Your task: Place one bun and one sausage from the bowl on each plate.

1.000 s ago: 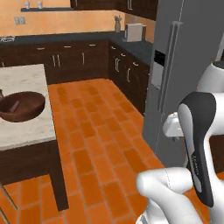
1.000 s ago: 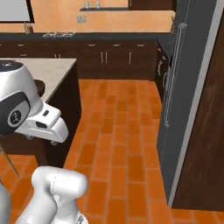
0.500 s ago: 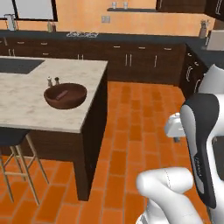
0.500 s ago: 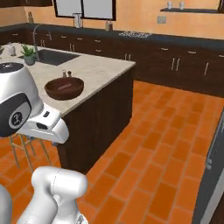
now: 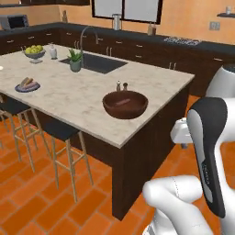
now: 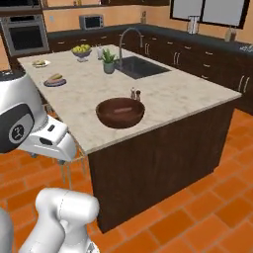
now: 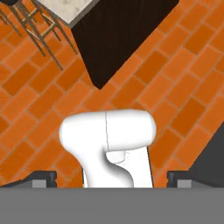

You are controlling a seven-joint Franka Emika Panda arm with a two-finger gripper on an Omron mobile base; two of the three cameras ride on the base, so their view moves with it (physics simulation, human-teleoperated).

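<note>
One brown bowl (image 5: 125, 104) sits near the island (image 5: 87, 92) corner; the gripper (image 7: 112, 177), jaws spread wide, points floorward; the blue-grey plate (image 5: 27, 86) seems loaded.

A wide, round, dark reddish-brown wooden bowl (image 5: 125, 104) stands upright near the island counter's near corner, with a sausage-like piece lying inside. Far along the counter sits a small dark blue-grey round plate (image 5: 27, 87) holding a bun and a sausage. Beyond it, a small white round plate (image 6: 40, 63) carries food too.
</note>
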